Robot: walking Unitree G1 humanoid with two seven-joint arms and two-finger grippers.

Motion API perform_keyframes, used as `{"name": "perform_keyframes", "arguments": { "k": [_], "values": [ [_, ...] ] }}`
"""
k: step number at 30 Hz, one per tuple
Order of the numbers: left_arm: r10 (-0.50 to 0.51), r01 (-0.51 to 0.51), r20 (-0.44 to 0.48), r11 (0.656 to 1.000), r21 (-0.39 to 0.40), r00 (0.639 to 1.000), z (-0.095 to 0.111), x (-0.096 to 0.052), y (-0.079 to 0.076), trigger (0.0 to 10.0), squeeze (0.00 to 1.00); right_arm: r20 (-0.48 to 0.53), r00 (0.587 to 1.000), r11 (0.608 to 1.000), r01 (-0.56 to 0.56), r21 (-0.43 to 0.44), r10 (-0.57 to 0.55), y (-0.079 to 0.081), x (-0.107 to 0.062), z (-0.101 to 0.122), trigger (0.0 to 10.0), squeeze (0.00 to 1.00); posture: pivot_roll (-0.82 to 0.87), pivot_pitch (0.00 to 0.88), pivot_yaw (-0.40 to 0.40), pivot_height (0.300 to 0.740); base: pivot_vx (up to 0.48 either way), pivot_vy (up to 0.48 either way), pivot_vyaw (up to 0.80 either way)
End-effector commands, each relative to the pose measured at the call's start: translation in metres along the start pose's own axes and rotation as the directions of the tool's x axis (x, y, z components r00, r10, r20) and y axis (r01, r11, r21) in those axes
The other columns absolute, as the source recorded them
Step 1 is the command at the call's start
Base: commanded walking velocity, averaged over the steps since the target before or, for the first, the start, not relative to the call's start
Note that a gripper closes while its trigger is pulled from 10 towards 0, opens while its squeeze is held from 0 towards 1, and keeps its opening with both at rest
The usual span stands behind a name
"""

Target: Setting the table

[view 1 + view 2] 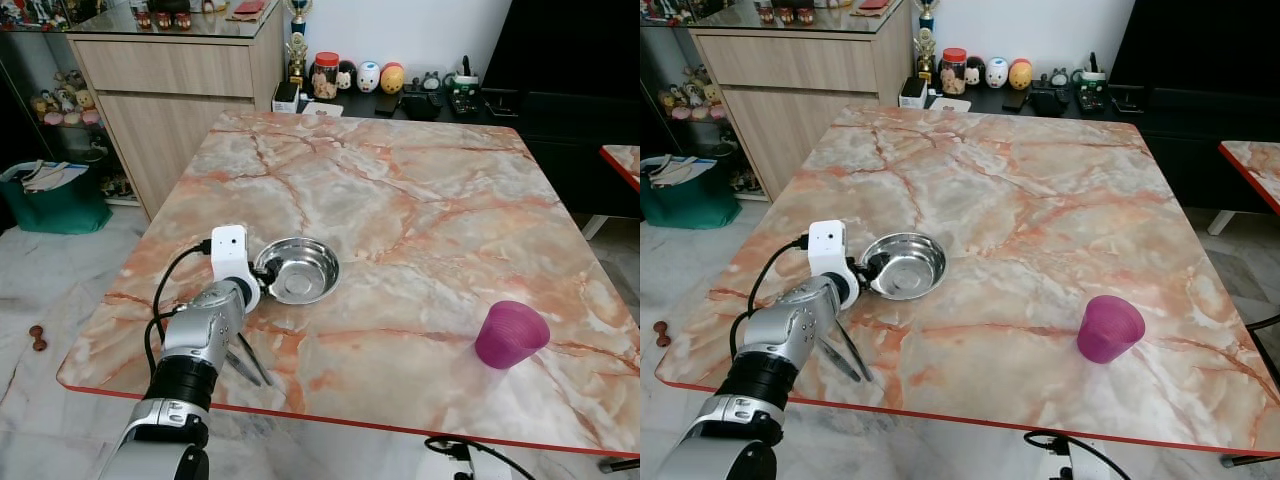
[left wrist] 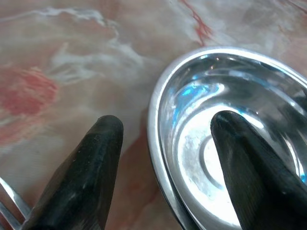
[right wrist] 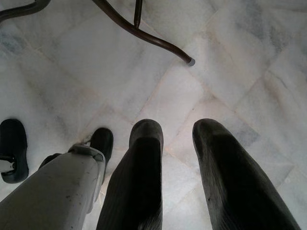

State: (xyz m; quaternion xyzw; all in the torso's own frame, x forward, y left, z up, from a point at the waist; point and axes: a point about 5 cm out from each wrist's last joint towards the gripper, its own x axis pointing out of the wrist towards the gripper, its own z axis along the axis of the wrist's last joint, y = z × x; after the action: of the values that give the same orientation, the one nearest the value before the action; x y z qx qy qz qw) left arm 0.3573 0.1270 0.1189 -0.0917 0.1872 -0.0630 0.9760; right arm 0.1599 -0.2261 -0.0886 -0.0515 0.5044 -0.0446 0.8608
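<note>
The left gripper [image 2: 165, 139] sits at the near-left rim of the steel bowl [image 1: 298, 270] on the marble table [image 1: 420, 200], its two black fingers [image 2: 88, 167] set apart with a moderate gap and straddling the rim: one finger lies inside the bowl over its shiny floor, the other outside over the tabletop. Nothing is squeezed yet as far as the wrist view shows; the rim runs through the gap without either pad clearly pressed on it. The bowl looks like thin polished stainless steel, so I judge it light, rigid and not fragile, but slick: a smooth curved wall against smooth pads may slip or pivot when lifted from one side. The rolled lip right between the fingers is the sensible place to pinch, with the inner finger pushed down the wall so the lip cannot slide out. On this glossy marble the bowl may skate away from the hand if nudged before the fingers close. Just behind the gripper, towards the wrist, a fork [image 1: 250, 362] or similar cutlery lies on the table near the edge. A purple cup [image 1: 511, 335] stands well away on the far side from this hand. The right gripper [image 3: 177, 143] hangs idle above the floor tiles, fingers slightly parted and holding nothing.
</note>
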Motion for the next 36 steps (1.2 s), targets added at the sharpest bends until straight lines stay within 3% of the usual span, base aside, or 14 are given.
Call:
{"name": "perform_keyframes", "arguments": {
  "k": [1,12,14,15,17,18,19,21,22,25,36],
  "values": [
    [-0.003,0.003,-0.005,1.0,0.019,1.0,-0.0017,-0.0007,-0.0022,10.0,0.0,0.008,1.0,1.0,0.006,0.001,-0.006,-0.0034,-0.0002,0.0012,10.0,0.0,0.1,0.0,-0.043,0.74,0.0,0.0,0.0],
    [0.001,-0.001,-0.006,0.999,0.033,1.0,-0.0054,-0.0005,-0.0046,10.0,0.0,0.008,1.0,1.0,0.004,0.002,-0.004,-0.0035,-0.0003,0.0007,10.0,0.0,0.09,0.0,-0.04,0.74,0.0,0.0,0.0],
    [0.002,-0.002,-0.006,1.0,0.031,1.0,-0.0057,-0.0006,-0.0046,5.3,0.0,0.007,1.0,1.0,0.003,0.002,-0.003,-0.0035,-0.0003,0.0007,10.0,0.0,0.09,0.0,-0.04,0.74,0.0,0.0,0.0],
    [0.002,-0.002,-0.007,1.0,0.031,1.0,-0.0059,-0.0007,-0.0047,3.7,0.0,0.007,1.0,1.0,0.003,0.002,-0.003,-0.0035,-0.0003,0.0007,10.0,0.0,0.1,0.0,-0.041,0.74,0.0,0.0,0.0],
    [0.001,-0.001,-0.008,1.0,0.03,1.0,-0.0063,-0.0009,-0.0049,2.2,0.0,0.007,1.0,1.0,0.002,0.001,-0.002,-0.0036,-0.0003,0.0006,10.0,0.0,0.1,0.0,-0.041,0.74,0.0,0.0,0.0],
    [0.001,0.0,-0.008,1.0,0.03,1.0,-0.0063,-0.001,-0.0049,2.2,0.0,0.007,1.0,1.0,0.002,0.0,-0.002,-0.0036,-0.0003,0.0006,10.0,0.0,0.1,0.0,-0.041,0.74,0.0,0.0,0.0],
    [0.0,0.0,-0.008,1.0,0.029,1.0,-0.0064,-0.001,-0.0049,1.3,0.0,0.007,1.0,1.0,0.002,0.0,-0.002,-0.0036,-0.0003,0.0006,10.0,0.0,0.1,0.0,-0.041,0.74,0.0,0.0,0.0],
    [0.0,0.0,-0.008,1.0,0.029,1.0,-0.0065,-0.0011,-0.0048,1.3,0.0,0.007,1.0,1.0,0.002,0.001,-0.002,-0.0035,-0.0003,0.0006,10.0,0.0,0.1,0.0,-0.041,0.74,0.0,0.0,0.0],
    [0.0,0.0,-0.008,1.0,0.028,1.0,-0.0065,-0.0012,-0.0048,0.6,0.0,0.007,1.0,1.0,0.002,0.0,-0.002,-0.0035,-0.0003,0.0006,10.0,0.0,0.1,0.0,-0.041,0.74,0.0,0.0,0.0],
    [-0.001,0.001,-0.008,1.0,0.03,1.0,-0.0065,-0.0012,-0.0048,0.0,0.0,0.006,1.0,1.0,0.001,0.001,-0.001,-0.0035,-0.0003,0.0006,10.0,0.0,0.1,0.0,-0.041,0.74,0.0,0.0,0.0],
    [-0.001,0.001,-0.006,1.0,0.028,1.0,-0.0062,-0.0016,-0.0042,0.0,0.0,0.006,1.0,1.0,0.0,0.0,0.0,-0.0036,-0.0003,0.0006,10.0,0.0,0.1,0.0,-0.041,0.74,0.0,0.0,0.0]
  ]
}}
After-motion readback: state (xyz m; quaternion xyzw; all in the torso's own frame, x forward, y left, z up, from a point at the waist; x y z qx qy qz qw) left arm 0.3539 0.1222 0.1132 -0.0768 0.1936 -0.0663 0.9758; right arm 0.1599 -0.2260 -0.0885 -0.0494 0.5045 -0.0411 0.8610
